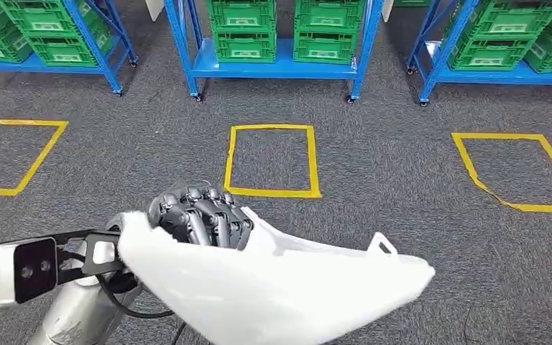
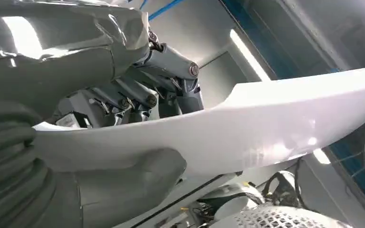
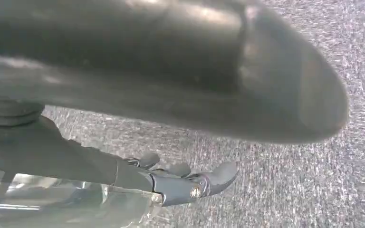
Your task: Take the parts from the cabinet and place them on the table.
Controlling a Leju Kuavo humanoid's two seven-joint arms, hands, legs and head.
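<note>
From up high, the left robot hand [image 1: 201,215] has its dark fingers curled over the upper edge of a large white moulded part [image 1: 280,287], carried out over the grey carpet, presumably on its way to the table; blue racks [image 1: 273,65] of green crates [image 1: 327,32] stand well beyond. At the left wrist, the thumb [image 2: 138,178] presses under the part [image 2: 266,128] while fingers clamp from above, so it stays put. At the right wrist, the right robot hand [image 3: 190,180] hangs above carpet holding nothing, its fingers loosely extended.
</note>
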